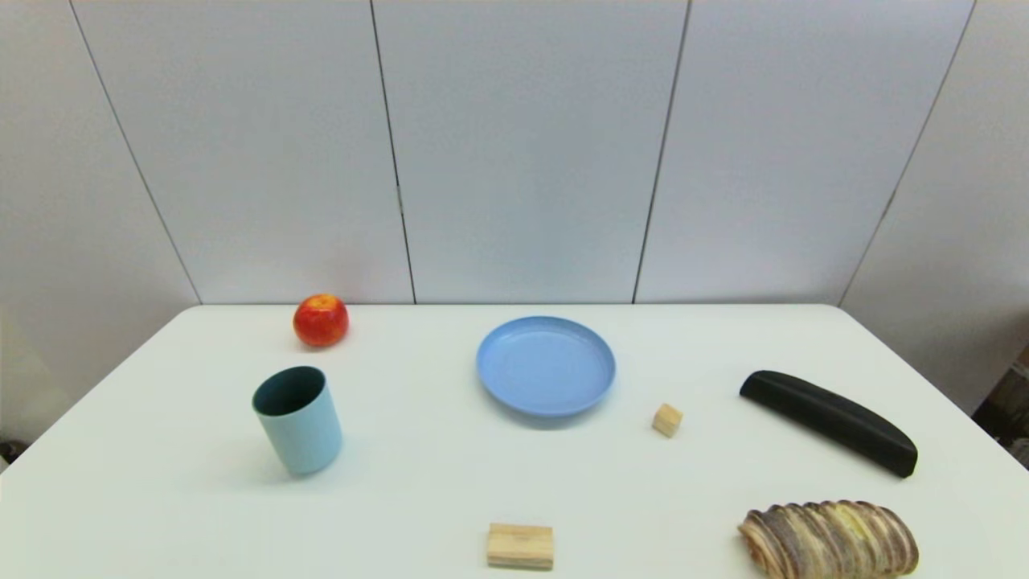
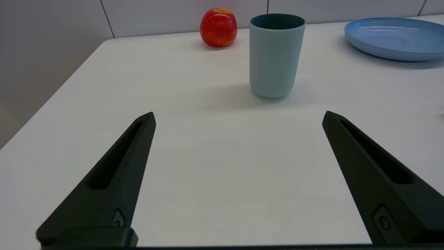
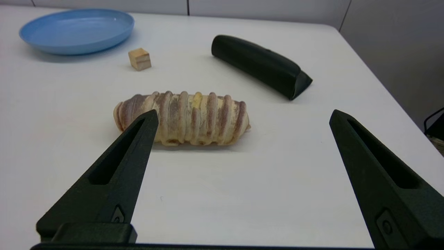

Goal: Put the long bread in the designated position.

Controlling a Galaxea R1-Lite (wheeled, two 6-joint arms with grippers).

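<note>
The long bread [image 1: 830, 539] is seen lying flat on the white desk [image 1: 418, 482], just nearer than the black curved bar [image 1: 830, 421], while the right gripper [image 3: 242, 118] is held open near it and the left gripper [image 2: 238, 116] open before the pale blue cup [image 2: 276, 55].

Bright even light, soft shadows, sharp

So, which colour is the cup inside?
Dark teal inside the cup, paler outside; left wrist view shows best.

long bread [image 1: 830, 537] brown-cream banded; plate [image 1: 546, 365] blue; apple [image 1: 321, 320] red; bar [image 1: 830, 421] black
</note>
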